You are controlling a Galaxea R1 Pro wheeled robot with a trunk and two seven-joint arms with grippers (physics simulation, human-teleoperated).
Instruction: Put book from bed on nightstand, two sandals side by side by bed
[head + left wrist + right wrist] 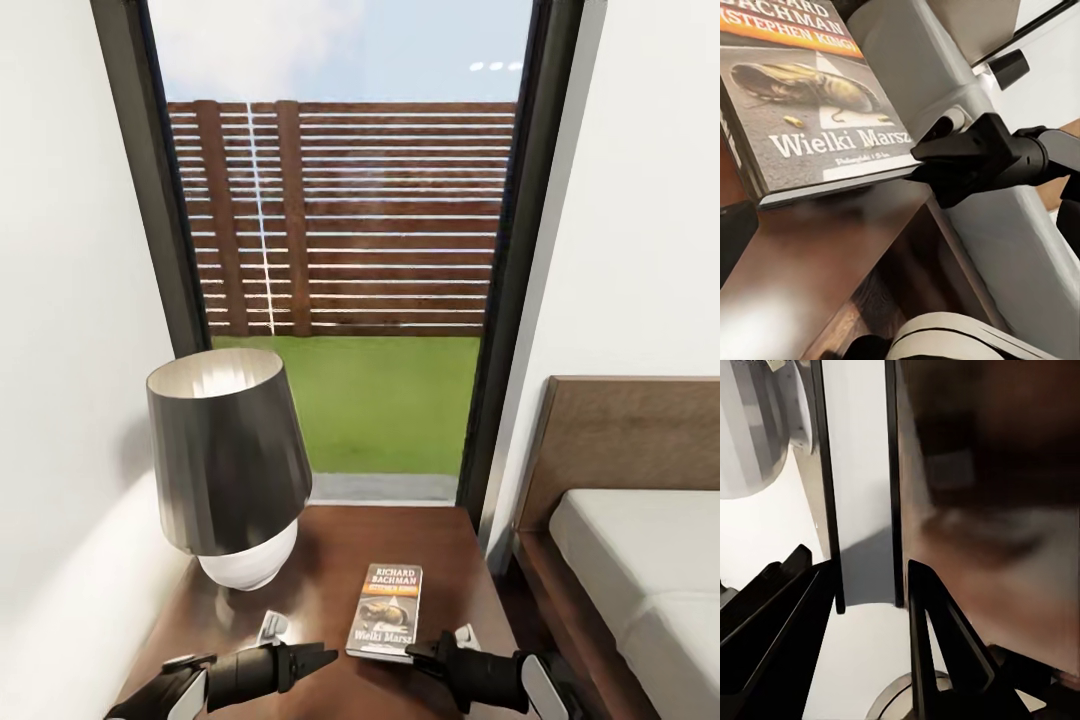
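1. The right end effector (425, 650) is seen with its fingers parted, touching the near edge of the book (386, 611).
2. The left end effector (322, 656) lies just beside the book; its state cannot be told.
3. The book is held by the right end effector just over the nightstand (330, 570), between the lamp (228, 462) and the bed (640, 560).

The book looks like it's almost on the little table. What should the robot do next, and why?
Probably lower the book onto the nightstand and open the right claw before drawing back. The book is still held over the nightstand beside the lamp, so that step is not done. The claw's fingers grip the book's near edge, so retreating now would drag it.
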